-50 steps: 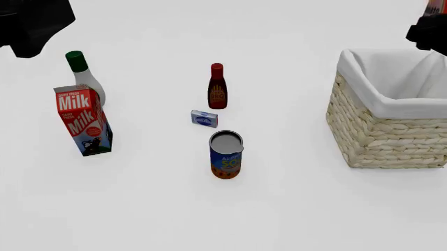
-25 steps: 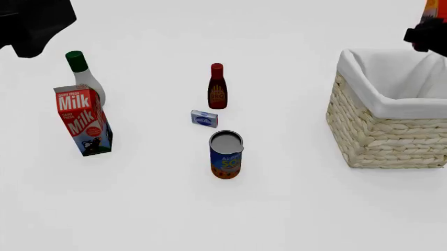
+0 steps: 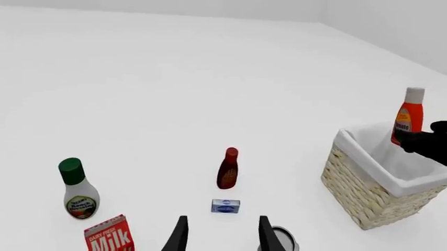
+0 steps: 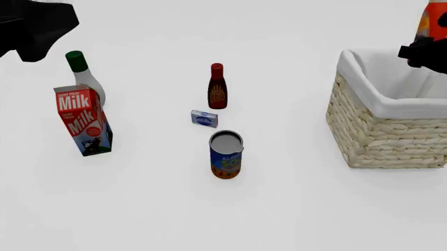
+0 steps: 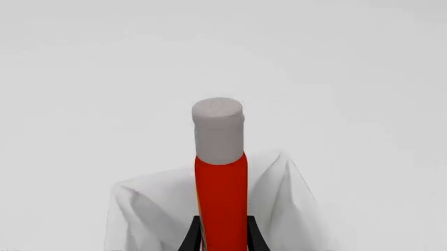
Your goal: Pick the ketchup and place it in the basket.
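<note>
From the left wrist I see the ketchup (image 3: 408, 116) upright above the basket (image 3: 370, 196); left fingers (image 3: 180, 238) parted, empty. Front view agrees. Right wrist: my right fingers (image 5: 194, 239) clamp its body, basket below

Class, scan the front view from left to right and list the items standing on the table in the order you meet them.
milk carton → green-capped bottle → small blue box → dark red bottle → can → basket.

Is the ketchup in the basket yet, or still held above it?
Still above: the right gripper holds the ketchup upright over the basket.
</note>
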